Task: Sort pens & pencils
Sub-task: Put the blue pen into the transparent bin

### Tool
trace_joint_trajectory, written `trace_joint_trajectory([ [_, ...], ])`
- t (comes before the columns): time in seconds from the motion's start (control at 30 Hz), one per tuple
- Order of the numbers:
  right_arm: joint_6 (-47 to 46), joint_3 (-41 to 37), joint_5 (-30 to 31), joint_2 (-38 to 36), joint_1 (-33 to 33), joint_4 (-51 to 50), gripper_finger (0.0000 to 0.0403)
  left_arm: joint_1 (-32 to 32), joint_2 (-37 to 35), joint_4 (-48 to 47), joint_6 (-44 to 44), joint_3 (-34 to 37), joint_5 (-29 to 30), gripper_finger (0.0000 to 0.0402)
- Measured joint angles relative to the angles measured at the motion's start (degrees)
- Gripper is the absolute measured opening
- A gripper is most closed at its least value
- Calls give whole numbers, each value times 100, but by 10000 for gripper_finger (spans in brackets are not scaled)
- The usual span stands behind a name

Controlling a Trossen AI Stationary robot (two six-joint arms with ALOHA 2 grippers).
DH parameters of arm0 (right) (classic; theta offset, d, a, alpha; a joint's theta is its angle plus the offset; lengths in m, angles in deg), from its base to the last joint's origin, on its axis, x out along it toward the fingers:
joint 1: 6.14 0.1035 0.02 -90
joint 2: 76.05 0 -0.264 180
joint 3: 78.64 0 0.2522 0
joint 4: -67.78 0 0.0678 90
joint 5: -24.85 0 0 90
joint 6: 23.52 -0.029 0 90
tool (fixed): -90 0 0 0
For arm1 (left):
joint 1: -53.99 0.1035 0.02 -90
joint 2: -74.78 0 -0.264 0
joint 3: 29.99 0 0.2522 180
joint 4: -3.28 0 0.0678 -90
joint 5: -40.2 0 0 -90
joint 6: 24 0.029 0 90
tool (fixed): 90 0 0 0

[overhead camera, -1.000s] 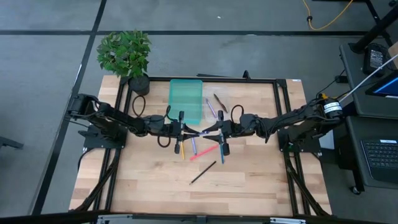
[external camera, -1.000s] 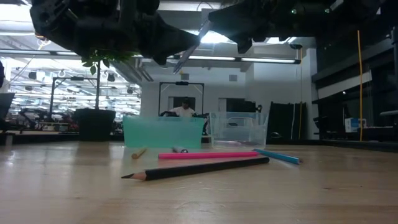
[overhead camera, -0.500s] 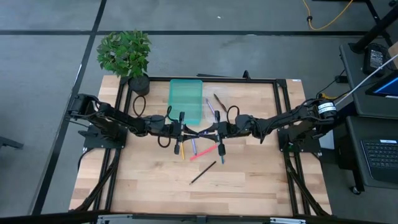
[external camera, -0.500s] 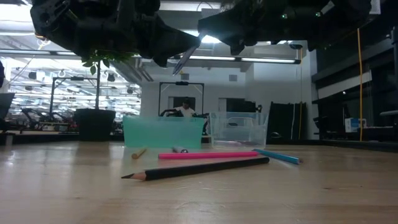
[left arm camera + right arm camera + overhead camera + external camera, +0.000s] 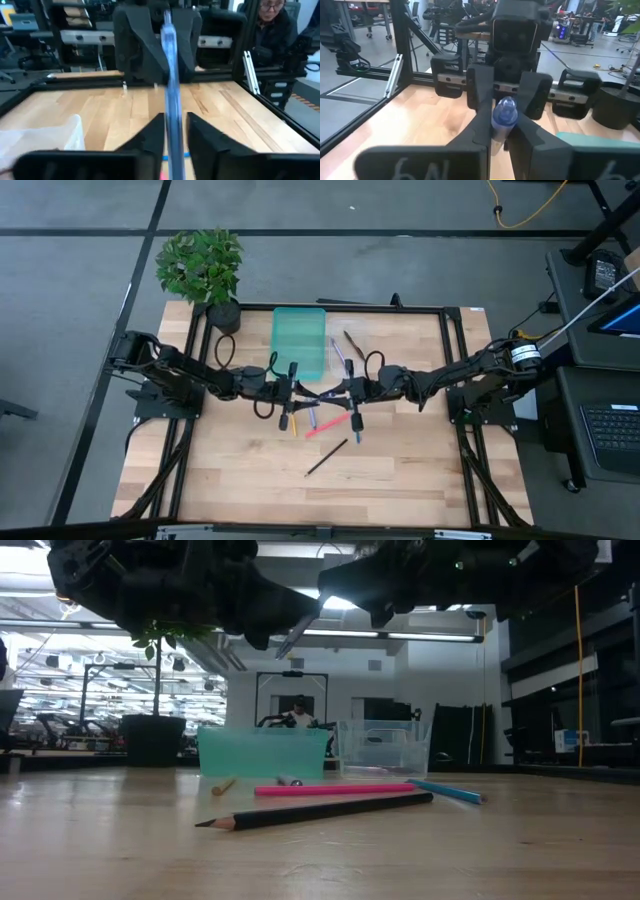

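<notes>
Handover in progress at centre of the high view: we find the right gripper (image 5: pixel 337 392) clenched on a blue pen (image 5: pixel 171 95), held aloft between both arms. We judge the left gripper (image 5: pixel 302 391) released, so the transfer completes.

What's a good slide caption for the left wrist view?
Mid-air handover above the table: a blue pen spans from the left pincer to the right pincer.
</notes>
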Motion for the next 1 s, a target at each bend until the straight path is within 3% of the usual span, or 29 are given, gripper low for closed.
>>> trace_joint_trajectory([
  [0.2, 2, 0, -72, -2, 0, -29, 38, -19, 2, -4, 137, 2, 16, 150],
  [0.3, 4, 0, 34, -48, 0, -233, 38, -20, -21, -151, 216, 2, -9, 152],
  [0.57, 18, -236, 235, -506, 0, -468, 38, -20, -689, -1979, -160, 7, -16, 153],
  [0.7, -2, -485, 771, -774, -1, -556, 38, -27, -1059, -2474, -199, 2, -28, 153],
  [0.83, -154, -880, 925, -1156, -2, -468, 38, -24, -1353, -3030, -326, 13, 18, 152],
  [1.0, -181, -1307, 1601, -1658, 103, -480, 38, -24, -1417, -3171, -393, 61, 100, 150],
])
